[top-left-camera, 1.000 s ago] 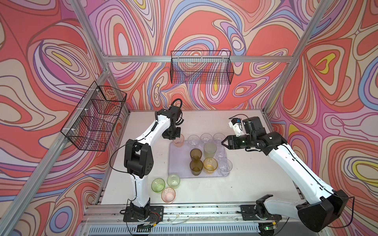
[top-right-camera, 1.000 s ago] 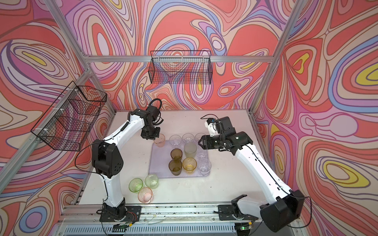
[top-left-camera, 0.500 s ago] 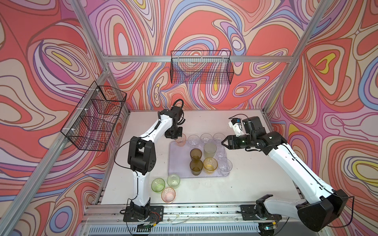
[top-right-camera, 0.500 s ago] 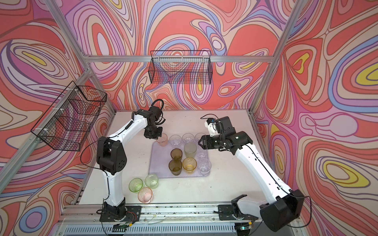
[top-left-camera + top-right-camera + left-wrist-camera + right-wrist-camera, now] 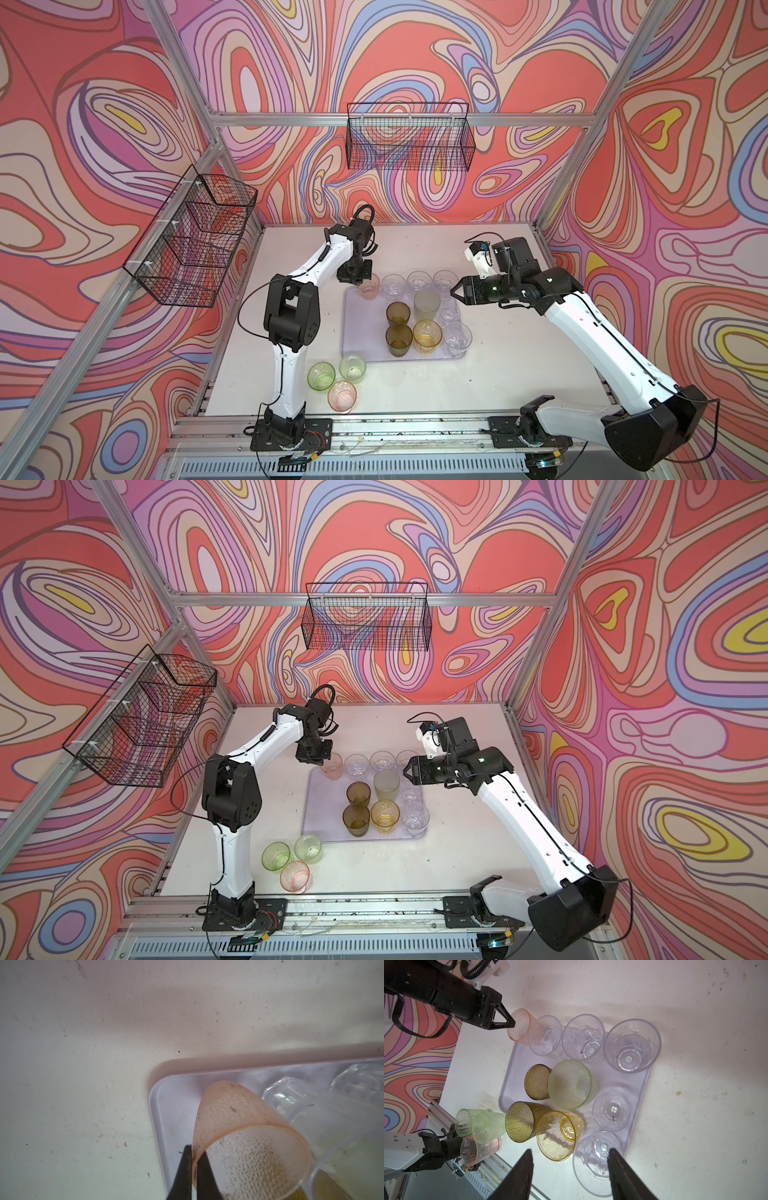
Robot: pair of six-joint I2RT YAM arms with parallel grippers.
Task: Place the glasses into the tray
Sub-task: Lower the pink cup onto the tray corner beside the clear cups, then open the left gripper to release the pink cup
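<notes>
The pale lilac tray (image 5: 360, 332) (image 5: 322, 808) lies mid-table in both top views. On it stand several glasses: clear ones (image 5: 419, 280), two olive-brown (image 5: 397, 313), a pale green (image 5: 426, 303) and an amber one (image 5: 427, 336). My left gripper (image 5: 358, 282) (image 5: 194, 1164) is shut on the rim of a pink glass (image 5: 369, 286) (image 5: 239, 1136). That glass is about upright, with its base over the tray's far left corner (image 5: 152, 1105). My right gripper (image 5: 455, 291) (image 5: 570, 1150) hovers open and empty above the tray's right side.
Three glasses stand on the table in front of the tray's left corner: green (image 5: 321, 375), pale green (image 5: 352, 368) and pink (image 5: 342, 395). Black wire baskets hang on the left wall (image 5: 191, 245) and back wall (image 5: 409, 141). An aluminium rail (image 5: 395, 428) runs along the front.
My left gripper has carried the pink glass a little to the right, onto the tray's far left corner, and its elbow has swung inward. The right arm has not moved.
</notes>
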